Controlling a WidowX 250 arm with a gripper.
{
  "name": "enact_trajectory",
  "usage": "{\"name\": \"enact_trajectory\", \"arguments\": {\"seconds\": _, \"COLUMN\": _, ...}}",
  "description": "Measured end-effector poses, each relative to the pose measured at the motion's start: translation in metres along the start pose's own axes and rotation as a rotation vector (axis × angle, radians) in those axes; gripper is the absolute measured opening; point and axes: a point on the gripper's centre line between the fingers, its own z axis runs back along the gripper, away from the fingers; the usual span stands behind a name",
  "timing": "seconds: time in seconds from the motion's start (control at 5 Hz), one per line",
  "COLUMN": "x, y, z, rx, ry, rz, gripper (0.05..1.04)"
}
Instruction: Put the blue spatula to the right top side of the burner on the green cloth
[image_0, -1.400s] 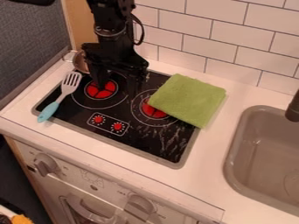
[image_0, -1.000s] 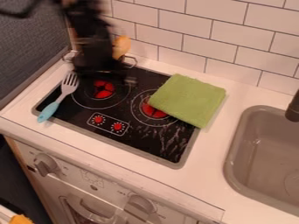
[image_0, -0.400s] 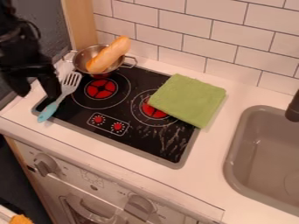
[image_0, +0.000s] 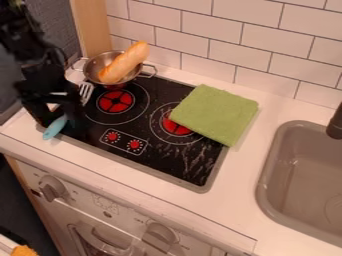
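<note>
- Spatula with light-blue handle and pale slotted head: lying along the left side of the black stove top, handle toward the front-left edge, head toward the back, partly hidden by the arm.
- Black two-finger gripper: I have it low over the spatula's middle, fingers well apart, one either side of the handle; not clamped on anything.
- Left red-centred burner: bare, just right of the spatula.
- Right red-centred burner: partly under the cloth.
- Folded green cloth: flat across the stove's back right, spilling onto the white counter.
- Silver metal pot: behind the left burner, tan bread loaf leaning in it.
- Grey-brown sink: right of the stove.
- White tiled wall: behind.
</note>
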Motion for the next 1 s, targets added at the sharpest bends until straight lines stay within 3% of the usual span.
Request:
{"name": "enact_trajectory", "arguments": {"seconds": 0.2, "x": -0.005, "y": -0.005, "z": -0.008, "rx": 0.033, "ry": 0.008, "rz": -0.005, "gripper": 0.925}}
{"name": "enact_trajectory", "arguments": {"seconds": 0.4, "x": -0.004, "y": -0.002, "z": -0.012, "rx": 0.107, "ry": 0.010, "rz": -0.014, "gripper": 0.648}}
{"name": "enact_trajectory", "arguments": {"seconds": 0.6, "x": -0.005, "y": -0.002, "z": -0.012, "rx": 0.149, "ry": 0.026, "rz": -0.037, "gripper": 0.391}}
{"name": "enact_trajectory", "arguments": {"seconds": 0.8, "x": -0.014, "y": -0.008, "z": -0.008, "rx": 0.178, "ry": 0.051, "rz": -0.006, "gripper": 0.328}}
{"name": "enact_trajectory", "arguments": {"seconds": 1.0, "x": -0.039, "y": -0.018, "z": 0.023, "rx": 0.133, "ry": 0.116, "rz": 0.101, "gripper": 0.328}}
